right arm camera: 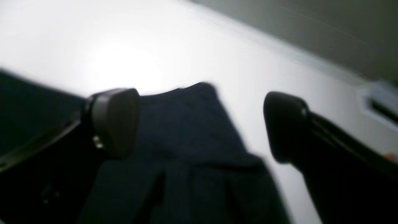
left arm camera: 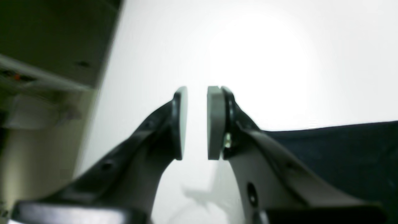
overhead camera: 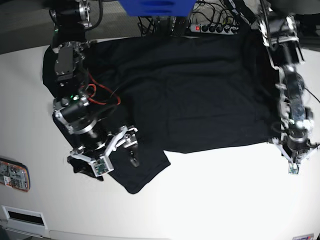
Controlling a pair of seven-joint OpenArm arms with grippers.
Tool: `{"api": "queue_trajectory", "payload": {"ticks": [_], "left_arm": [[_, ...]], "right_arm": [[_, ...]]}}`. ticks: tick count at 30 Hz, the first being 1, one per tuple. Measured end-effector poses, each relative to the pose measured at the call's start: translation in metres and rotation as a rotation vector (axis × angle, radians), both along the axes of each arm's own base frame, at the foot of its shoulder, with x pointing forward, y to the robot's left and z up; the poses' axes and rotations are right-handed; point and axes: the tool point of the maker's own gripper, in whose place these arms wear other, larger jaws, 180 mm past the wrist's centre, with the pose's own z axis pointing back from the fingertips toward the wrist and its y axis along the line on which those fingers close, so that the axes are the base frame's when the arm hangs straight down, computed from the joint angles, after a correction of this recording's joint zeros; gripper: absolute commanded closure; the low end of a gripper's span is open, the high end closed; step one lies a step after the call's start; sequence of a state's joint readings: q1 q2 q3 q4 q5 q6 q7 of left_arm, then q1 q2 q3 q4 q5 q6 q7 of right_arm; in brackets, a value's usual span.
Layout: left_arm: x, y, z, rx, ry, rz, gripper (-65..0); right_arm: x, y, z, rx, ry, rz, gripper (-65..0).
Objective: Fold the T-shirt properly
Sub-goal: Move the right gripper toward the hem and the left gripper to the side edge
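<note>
Both arms: black housings w/ silver/white brackets at the joints. Right arm point(overhead camera: 75, 107) has red + black wires looped along its side and a small green LED lit on the body. Left arm point(overhead camera: 292, 95) is slimmer, white frame pieces near the wrist. Right gripper point(right arm camera: 202, 124): dark rounded pads. Left gripper point(left arm camera: 197, 123): flat grey pads point(left arm camera: 215, 123) on black curved fingers, screw holes visible.

A white table point(overhead camera: 210, 200) fills most of the base view. Behind its far edge lies a power strip point(overhead camera: 212, 28) with a red switch, among tangled black cables point(overhead camera: 155, 22). A blue object point(overhead camera: 155, 7) shows at the top edge. A small flat device point(overhead camera: 14, 175) lies at the left border.
</note>
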State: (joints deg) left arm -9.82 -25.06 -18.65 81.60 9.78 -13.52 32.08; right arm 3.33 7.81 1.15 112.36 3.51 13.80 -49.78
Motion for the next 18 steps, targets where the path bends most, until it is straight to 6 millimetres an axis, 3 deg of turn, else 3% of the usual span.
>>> {"api": "queue_trajectory", "payload": {"ticks": [7,13,18], "left_arm": [[-0.006,0.012,-0.051,-0.311,0.151,-0.080,-11.8],[-0.033,0.032,-0.099,-0.462,0.258,0.038,-12.3],[-0.035,0.033,-0.102,-0.467,0.268,0.035,-28.5]], "right_arm": [[-0.001,0.002,-0.002,0.010,0.009,-0.014,-59.6],[-0.001,0.002,-0.003,0.010,0.011,-0.013,-59.6],[-0.002,0.002,-0.004,0.009,0.013,-0.013,-59.6]]}}
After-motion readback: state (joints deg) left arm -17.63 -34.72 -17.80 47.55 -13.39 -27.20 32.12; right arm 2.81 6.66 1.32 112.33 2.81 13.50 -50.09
